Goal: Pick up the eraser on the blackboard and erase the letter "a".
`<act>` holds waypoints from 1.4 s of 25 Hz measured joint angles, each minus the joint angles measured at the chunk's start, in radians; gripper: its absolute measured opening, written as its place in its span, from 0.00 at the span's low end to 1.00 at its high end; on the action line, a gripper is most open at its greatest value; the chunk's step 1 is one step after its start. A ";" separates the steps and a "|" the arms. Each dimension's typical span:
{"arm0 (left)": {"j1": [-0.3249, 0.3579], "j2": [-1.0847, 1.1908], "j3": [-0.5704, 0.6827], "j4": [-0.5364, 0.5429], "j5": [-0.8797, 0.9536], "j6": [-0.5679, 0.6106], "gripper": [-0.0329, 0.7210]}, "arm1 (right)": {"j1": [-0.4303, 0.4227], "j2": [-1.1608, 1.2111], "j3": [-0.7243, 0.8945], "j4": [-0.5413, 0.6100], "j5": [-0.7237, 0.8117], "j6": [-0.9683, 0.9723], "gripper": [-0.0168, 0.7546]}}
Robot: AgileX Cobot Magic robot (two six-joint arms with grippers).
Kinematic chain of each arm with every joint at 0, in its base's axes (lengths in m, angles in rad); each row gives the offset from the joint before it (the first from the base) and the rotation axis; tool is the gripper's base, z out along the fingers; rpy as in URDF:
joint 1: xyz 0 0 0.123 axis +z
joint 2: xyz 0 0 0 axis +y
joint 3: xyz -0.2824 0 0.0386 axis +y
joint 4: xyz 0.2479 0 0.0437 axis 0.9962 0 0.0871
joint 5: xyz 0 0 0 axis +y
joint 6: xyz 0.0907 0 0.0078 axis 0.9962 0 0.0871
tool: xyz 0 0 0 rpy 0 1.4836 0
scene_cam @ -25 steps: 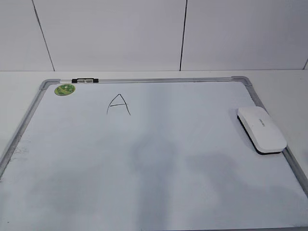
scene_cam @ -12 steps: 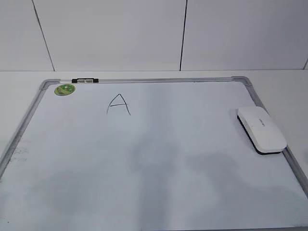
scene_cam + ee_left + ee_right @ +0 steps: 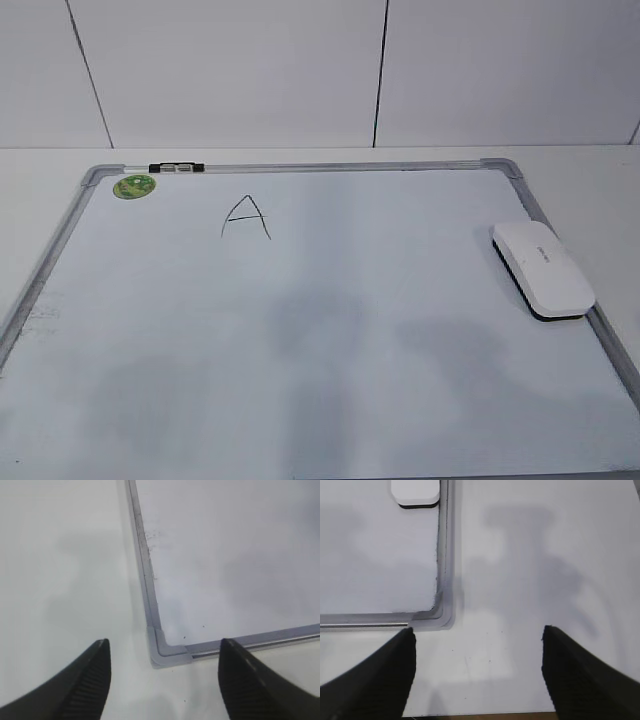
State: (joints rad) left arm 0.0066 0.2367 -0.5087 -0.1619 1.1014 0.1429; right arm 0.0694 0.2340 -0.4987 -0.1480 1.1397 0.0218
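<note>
No obj. displaced vs 1 s ago; only shadows shifted. Eraser (image 3: 543, 270) at 3 o'clock on blackboard (image 3: 300, 330), ungrasped. Capital "A" (image 3: 245, 217) at 11 intact. Left gripper (image 3: 162, 680), right gripper (image 3: 477, 672): both wide, empty. Task at approach stage.

In the left wrist view the left gripper (image 3: 162, 680) shows two matt black fingers (image 3: 85, 687), curved and tapering, with fine ribbing on their inner faces. The right gripper (image 3: 477, 672) has the same dark, broad fingers (image 3: 577, 672), blurred at 4 and 8 o'clock
</note>
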 joint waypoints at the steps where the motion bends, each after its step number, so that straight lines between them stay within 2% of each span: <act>1: 0.000 -0.022 0.000 0.000 0.000 0.000 0.70 | -0.013 -0.004 0.000 0.000 0.000 0.000 0.79; 5: 0.000 -0.117 0.000 0.000 0.002 0.000 0.70 | -0.059 -0.051 0.000 -0.002 0.000 0.000 0.79; 11: 0.000 -0.222 0.000 0.000 0.003 0.000 0.70 | -0.065 -0.173 0.000 -0.003 0.000 0.000 0.79; 16: 0.000 -0.226 0.001 -0.002 0.007 0.000 0.70 | -0.065 -0.246 0.000 -0.004 0.000 0.000 0.79; 35: 0.000 -0.226 0.001 -0.002 0.007 0.000 0.70 | -0.065 -0.252 0.000 -0.004 0.002 0.000 0.79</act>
State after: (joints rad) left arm 0.0066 0.0108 -0.5082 -0.1639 1.1082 0.1429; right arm 0.0043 -0.0182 -0.4987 -0.1523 1.1415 0.0218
